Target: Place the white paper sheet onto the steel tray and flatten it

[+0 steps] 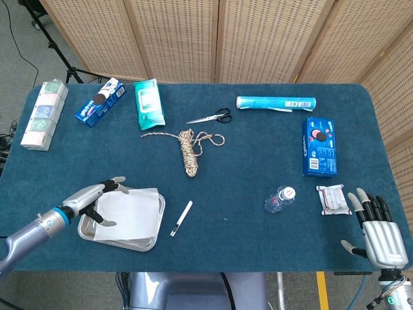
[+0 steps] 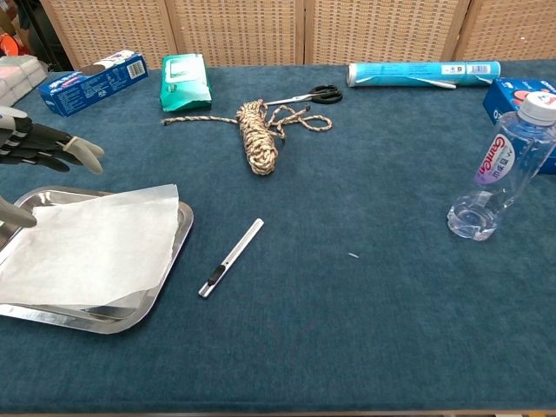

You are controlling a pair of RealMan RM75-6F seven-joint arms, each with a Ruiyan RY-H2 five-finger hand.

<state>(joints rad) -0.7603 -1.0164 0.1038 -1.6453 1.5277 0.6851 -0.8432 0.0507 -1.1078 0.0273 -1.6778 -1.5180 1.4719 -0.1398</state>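
On the table [image 1: 245, 174], the paper sheet [image 1: 129, 213] lies in the steel tray [image 1: 147, 244] at the near left, the left hand [image 1: 97, 197] over its left part, a utility knife [image 1: 181, 218] just right, the rope coil [image 1: 188, 150] behind.
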